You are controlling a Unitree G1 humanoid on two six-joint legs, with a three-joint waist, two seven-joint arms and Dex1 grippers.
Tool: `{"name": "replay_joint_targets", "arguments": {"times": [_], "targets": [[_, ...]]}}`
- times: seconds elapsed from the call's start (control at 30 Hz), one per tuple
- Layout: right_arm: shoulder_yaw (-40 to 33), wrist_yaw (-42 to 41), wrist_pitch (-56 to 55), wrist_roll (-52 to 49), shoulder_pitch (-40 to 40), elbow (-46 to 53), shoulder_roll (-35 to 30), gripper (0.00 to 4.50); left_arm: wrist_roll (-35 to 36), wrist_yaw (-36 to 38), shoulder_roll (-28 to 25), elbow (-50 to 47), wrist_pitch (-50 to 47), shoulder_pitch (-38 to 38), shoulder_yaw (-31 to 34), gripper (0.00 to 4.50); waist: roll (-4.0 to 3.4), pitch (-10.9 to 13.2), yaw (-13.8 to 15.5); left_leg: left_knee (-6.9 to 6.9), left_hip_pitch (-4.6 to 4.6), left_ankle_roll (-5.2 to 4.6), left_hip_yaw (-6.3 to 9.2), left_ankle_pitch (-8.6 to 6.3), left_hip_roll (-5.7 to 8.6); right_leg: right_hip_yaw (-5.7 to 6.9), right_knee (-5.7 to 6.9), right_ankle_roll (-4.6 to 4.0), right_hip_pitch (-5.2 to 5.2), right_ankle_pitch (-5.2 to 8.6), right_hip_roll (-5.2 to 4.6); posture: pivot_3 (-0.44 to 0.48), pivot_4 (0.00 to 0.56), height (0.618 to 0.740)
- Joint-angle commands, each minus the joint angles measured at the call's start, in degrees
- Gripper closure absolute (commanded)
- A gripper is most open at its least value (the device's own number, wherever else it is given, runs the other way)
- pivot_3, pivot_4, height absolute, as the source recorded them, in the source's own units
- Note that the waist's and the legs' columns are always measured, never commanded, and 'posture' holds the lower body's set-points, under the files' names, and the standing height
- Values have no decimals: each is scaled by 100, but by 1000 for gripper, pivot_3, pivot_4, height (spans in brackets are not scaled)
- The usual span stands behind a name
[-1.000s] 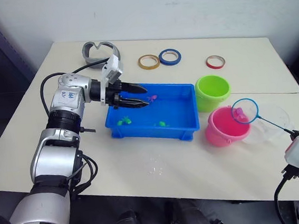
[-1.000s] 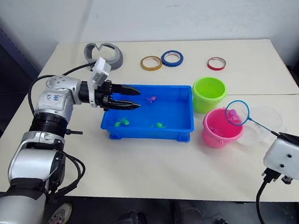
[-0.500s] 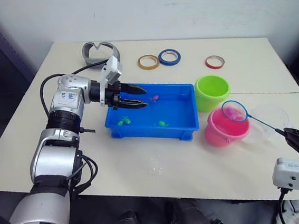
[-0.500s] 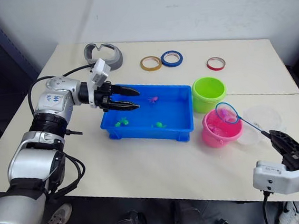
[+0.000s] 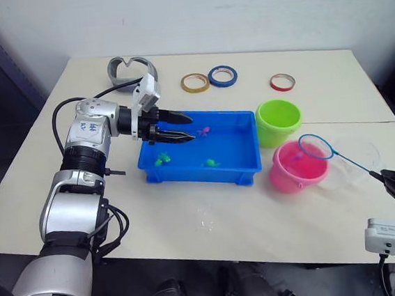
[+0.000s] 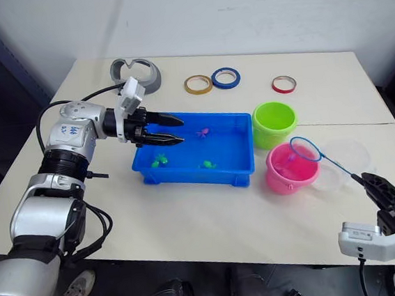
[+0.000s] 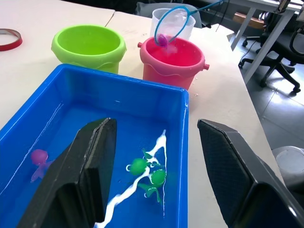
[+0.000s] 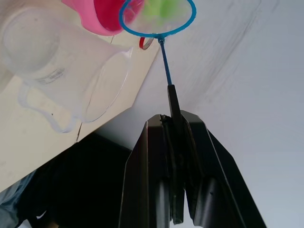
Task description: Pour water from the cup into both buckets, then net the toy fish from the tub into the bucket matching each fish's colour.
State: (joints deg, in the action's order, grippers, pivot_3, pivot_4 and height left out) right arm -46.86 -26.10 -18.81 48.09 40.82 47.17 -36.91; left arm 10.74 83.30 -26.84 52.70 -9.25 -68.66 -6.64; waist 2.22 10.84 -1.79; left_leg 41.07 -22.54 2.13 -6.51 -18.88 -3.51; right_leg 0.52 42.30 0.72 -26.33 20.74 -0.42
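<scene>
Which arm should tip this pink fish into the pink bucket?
The right gripper: it grips the net over the pink bucket, a pink fish in the mesh. The left gripper hovers open over the tub.

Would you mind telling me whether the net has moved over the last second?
Yes. The net, clamped in the right gripper, first swung leftward over the pink bucket, then partway back; its hoop is now above the bucket's right rim.

My left gripper (image 5: 185, 127) hangs spread over the tub's (image 5: 242, 173) near-left end, so entry there is blocked; the tub's right half lies open from above. The pink bucket (image 5: 291, 174) stands just beside the green bucket (image 5: 279, 122), with the cup (image 5: 356, 161) by its right side. The net (image 5: 315, 146) hoop covers the pink mouth. The front of the desk (image 5: 191, 225) is bare.
</scene>
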Motion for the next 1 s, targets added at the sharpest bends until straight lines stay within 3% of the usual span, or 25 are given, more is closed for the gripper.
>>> {"name": "replay_joint_targets", "arguments": {"times": [0.03, 0.23, 0.3, 0.5, 0.73, 1.0], "targets": [[-251, 53, -54, 13, -80, 130, 75, 4500, -23, 25, -31, 12, 100, -148, 135, 1477, 0, 0, -8, 0, 3, 0, -4, 0, 0, -2, 2, 0, 0, 0, 0, 0, 150, 693], [-306, -580, 584, -846, -495, 299, 85, 4500, -26, -95, -107, 55, 125, -151, 196, 1477, 0, 0, -37, 5, 23, 3, -23, -1, -1, -20, 28, -6, 1, 4, 1, 0, 150, 693], [-156, -1035, 1182, -1275, -963, 507, -71, 4500, -64, -255, -243, 185, 180, -168, 259, 1477, 0, 0, -87, 8, 27, 3, -27, -1, -1, -24, 34, -6, 1, 4, 1, 0, 150, 693], [1803, -2106, 3821, -2173, -3405, 840, -398, 4500, -336, -861, -818, 547, 356, -194, 423, 1477, 5, 1, -241, 20, 43, 13, -30, 7, -4, -33, 69, -14, 2, 0, 5, 0, 150, 693], [4258, -2501, 7084, -2724, -5940, 167, 166, 4500, -375, -1053, -1304, 47, 103, 259, 570, 1477, 8, 2, -271, 17, 37, 17, -19, 11, -6, -26, 77, -25, -5, 5, 0, 0, 150, 693], [5243, -2419, 9624, -3763, -7582, -765, 646, 4500, -145, -1277, -1536, -1348, -653, 1083, 854, 1477, 7, 2, -261, 17, 19, 12, -16, 10, -7, -16, 76, -29, -21, 5, -9, 0, 150, 693]]}}
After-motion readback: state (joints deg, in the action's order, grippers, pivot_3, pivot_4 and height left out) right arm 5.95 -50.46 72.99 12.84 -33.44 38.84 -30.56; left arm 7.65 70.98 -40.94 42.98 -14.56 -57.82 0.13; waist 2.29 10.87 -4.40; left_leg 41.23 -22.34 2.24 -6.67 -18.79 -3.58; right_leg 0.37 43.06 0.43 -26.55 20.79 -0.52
